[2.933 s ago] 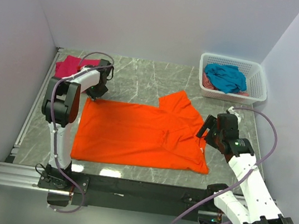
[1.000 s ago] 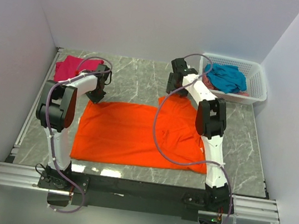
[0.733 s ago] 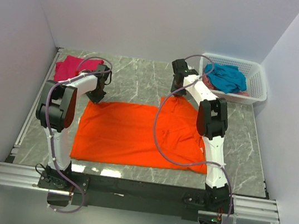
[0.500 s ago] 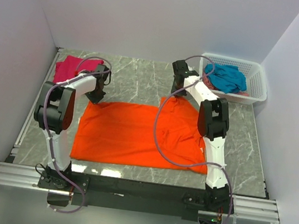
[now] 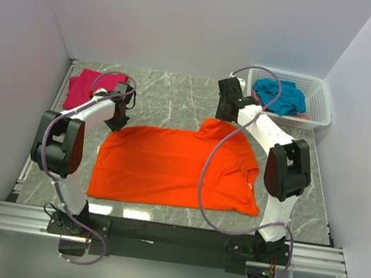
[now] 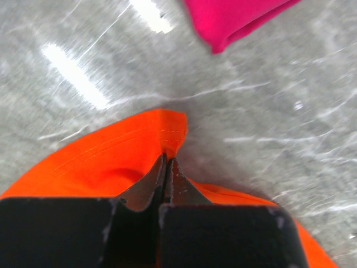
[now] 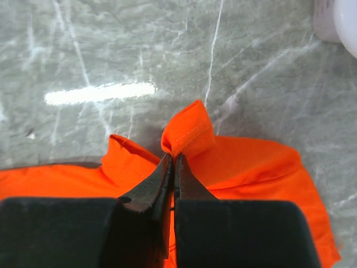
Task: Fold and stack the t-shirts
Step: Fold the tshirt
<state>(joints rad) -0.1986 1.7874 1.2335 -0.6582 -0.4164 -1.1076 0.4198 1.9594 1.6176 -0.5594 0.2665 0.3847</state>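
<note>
A bright orange t-shirt (image 5: 167, 168) lies spread across the middle of the marble table. My left gripper (image 5: 117, 120) is shut on its far left corner (image 6: 167, 131), pinched between the jaws (image 6: 167, 162). My right gripper (image 5: 225, 115) is shut on a fold of the shirt's far right edge (image 7: 187, 134), the cloth bunched just past the tips (image 7: 173, 159). A magenta-pink t-shirt (image 5: 88, 86) lies folded at the far left; its edge (image 6: 240, 19) shows in the left wrist view. A teal-blue t-shirt (image 5: 279, 96) sits in the basket.
A white lattice basket (image 5: 319, 110) stands at the back right corner, with its rim (image 7: 334, 19) at the top right of the right wrist view. Grey walls close the table on three sides. The arms' rail (image 5: 157, 236) runs along the near edge.
The right gripper has closed on the shirt's far right edge and lifted it slightly. The right arm's elbow swung out to the right. The left gripper has closed on the far left corner.
</note>
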